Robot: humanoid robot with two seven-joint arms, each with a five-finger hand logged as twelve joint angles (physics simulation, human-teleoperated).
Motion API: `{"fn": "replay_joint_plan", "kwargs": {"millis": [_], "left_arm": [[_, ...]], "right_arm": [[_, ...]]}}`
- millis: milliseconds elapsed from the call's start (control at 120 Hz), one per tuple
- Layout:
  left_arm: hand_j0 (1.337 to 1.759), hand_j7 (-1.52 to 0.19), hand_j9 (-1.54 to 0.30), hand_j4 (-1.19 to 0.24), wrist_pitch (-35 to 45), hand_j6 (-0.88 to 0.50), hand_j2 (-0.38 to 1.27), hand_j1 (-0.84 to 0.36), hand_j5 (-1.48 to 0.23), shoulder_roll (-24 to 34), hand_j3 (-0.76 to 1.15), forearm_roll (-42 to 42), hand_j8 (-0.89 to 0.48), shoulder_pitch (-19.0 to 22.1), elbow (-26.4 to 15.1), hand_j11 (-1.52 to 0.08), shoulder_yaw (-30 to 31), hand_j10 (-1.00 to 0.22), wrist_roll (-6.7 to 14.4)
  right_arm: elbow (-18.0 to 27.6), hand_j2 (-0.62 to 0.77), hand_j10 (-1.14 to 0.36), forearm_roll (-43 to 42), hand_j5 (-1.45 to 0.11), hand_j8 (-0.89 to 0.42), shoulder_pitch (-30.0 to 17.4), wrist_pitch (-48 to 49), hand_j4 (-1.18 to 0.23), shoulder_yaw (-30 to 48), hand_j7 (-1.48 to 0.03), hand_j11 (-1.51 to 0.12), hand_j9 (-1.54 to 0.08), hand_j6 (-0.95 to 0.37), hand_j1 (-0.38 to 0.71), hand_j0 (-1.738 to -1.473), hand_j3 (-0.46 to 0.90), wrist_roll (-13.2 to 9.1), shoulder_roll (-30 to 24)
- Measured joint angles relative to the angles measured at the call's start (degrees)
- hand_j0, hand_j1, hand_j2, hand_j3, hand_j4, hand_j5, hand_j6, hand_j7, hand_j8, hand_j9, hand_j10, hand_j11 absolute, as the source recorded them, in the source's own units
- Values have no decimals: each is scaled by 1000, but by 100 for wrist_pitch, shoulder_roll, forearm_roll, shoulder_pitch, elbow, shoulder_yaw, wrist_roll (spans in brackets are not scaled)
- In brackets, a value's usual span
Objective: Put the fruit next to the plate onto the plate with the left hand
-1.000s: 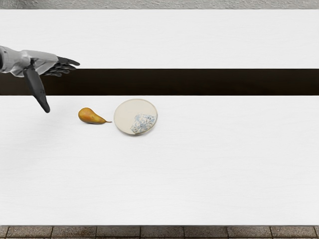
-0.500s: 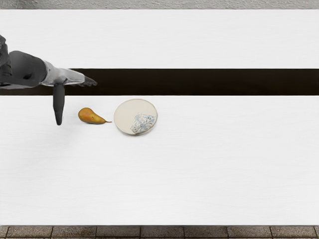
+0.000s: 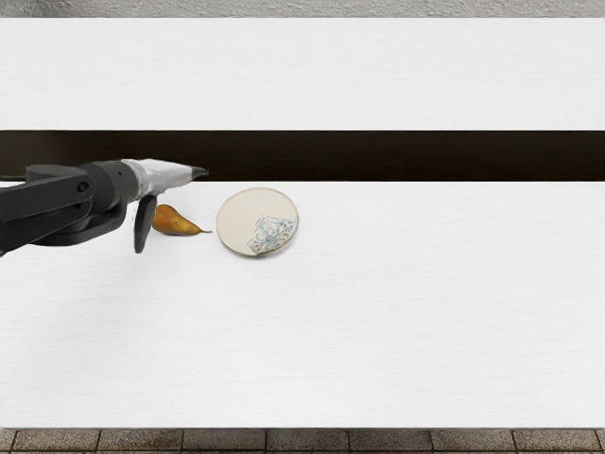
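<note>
Left hand (image 3: 161, 178) open, fingers straight, thumb pointing down, holding nothing, close beside 1 pear (image 3: 180, 222); pear lies just beside plate (image 3: 236, 213).

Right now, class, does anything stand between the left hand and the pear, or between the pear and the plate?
Nothing visible does. The left hand, open, is right by the rounded end of the pear. The pear lies beside the plate, stem toward it, with only table between them.
</note>
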Motion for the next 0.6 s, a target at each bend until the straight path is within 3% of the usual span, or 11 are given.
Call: {"fn": "replay_joint_plan", "kwargs": {"millis": [267, 600], "left_arm": [[1658, -26, -26, -23, -268, -25, 6, 326, -27, -52, 0, 6, -24, -130, 120, -26, 117, -23, 1], [1658, -214, -213, -168, -301, -169, 35, 153, -214, -312, 0, -26, -168, -125, 452, -213, 122, -167, 2]], "right_arm": [[0, -7, -34, 0, -44, -34, -1, 0, -34, 0, -44, -44, -44, -34, -308, -1658, 0, 0, 0], [0, -7, -34, 0, -44, -34, -2, 0, -34, 0, -44, -44, -44, -34, -308, -1658, 0, 0, 0]]}}
